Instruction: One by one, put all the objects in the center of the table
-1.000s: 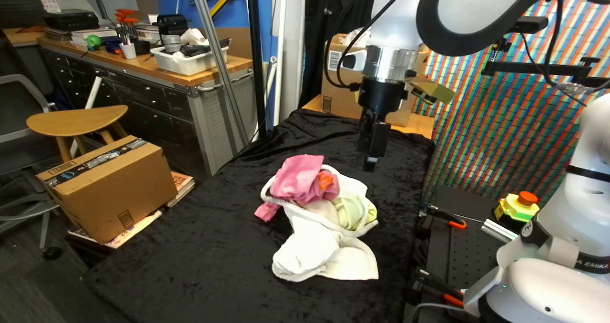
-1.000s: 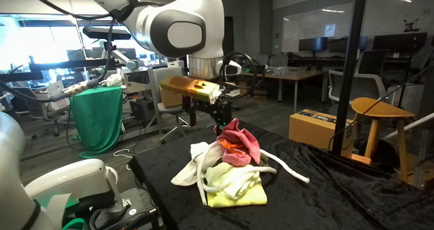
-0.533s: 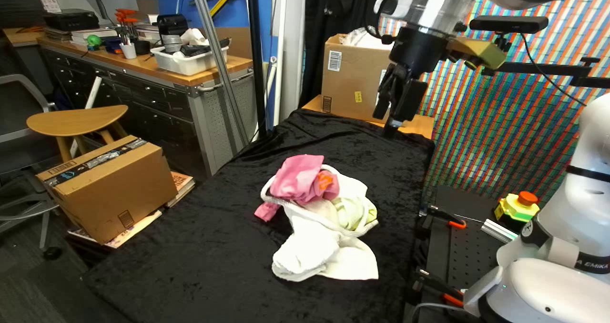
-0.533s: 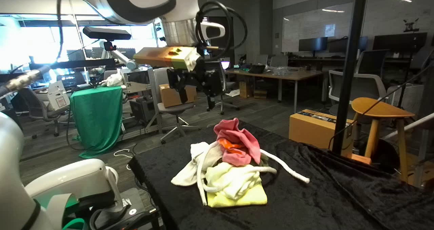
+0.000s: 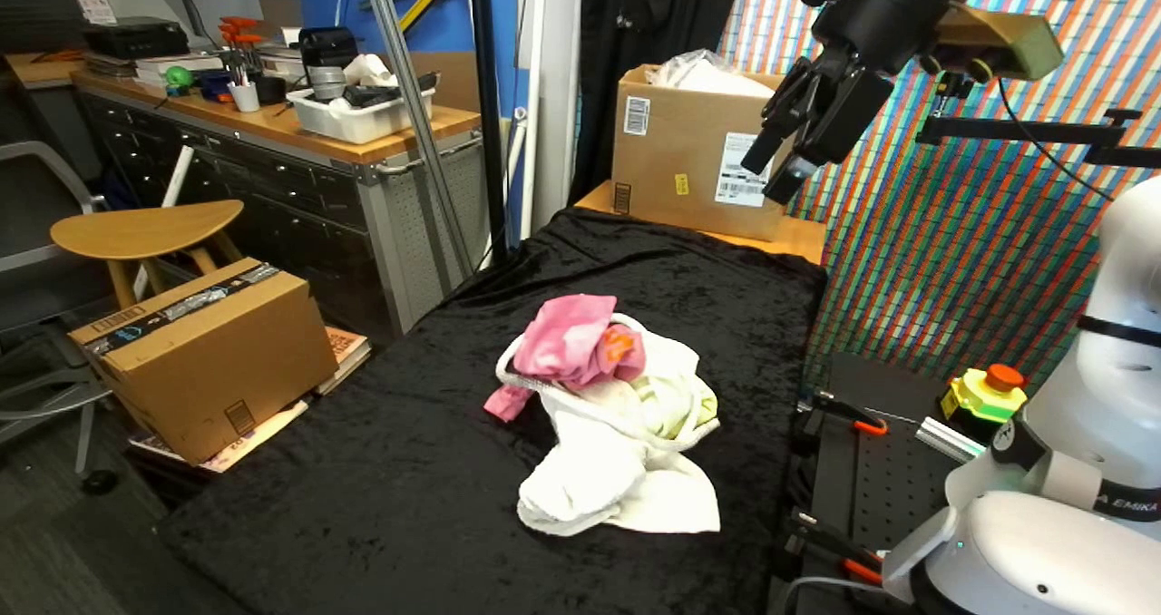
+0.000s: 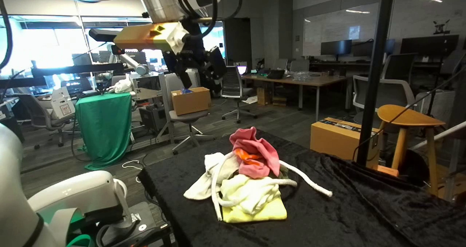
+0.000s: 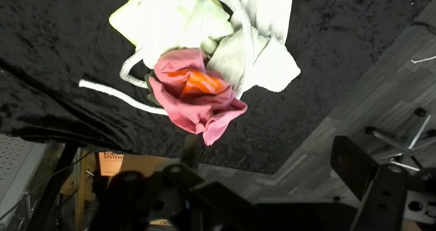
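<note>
the tool [image 5: 769, 173] hangs high and tilted, its two fingers [image 7: 351, 163] spread apart, holding nothing. the soft heap [image 5: 617, 402] lies lower than the tool, well apart from it, and farther from the robot base [image 5: 1043, 551] in both exterior views. so to touch it, i think the tool must go down and out. it is lumpy, with no clear long side. the pink cloth [image 6: 262, 154] sits on top, the white cloth [image 6: 204, 181] and the pale yellow cloth [image 6: 262, 203] lie against it, and the braided white rope [image 6: 305, 177] loops over those two, all near the middle of the worktop [image 5: 390, 497]. to me the job looks done. in the wrist view a loose rope end [image 7: 119, 93] lies on the worktop; in an exterior view it is hidden, but a small pink end [image 5: 508, 402] pokes out.
</note>
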Tool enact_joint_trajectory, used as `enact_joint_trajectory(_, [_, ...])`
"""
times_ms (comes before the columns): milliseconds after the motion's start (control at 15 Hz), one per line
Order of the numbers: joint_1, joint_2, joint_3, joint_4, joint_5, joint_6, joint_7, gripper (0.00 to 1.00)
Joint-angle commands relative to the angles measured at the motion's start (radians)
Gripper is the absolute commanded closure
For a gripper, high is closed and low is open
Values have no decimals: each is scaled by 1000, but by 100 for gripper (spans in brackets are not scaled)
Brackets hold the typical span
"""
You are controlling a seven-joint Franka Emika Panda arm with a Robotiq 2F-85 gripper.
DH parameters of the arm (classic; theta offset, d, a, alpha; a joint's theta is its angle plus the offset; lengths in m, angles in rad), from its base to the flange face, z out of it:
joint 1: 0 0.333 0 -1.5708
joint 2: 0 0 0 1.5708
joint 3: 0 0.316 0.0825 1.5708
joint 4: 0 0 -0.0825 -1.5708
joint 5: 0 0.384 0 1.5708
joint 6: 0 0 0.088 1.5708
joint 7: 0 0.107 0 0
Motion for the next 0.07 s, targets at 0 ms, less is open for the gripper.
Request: enact_joint_trajectory(0, [15, -7, -15, 1, -13, -1, 13, 0])
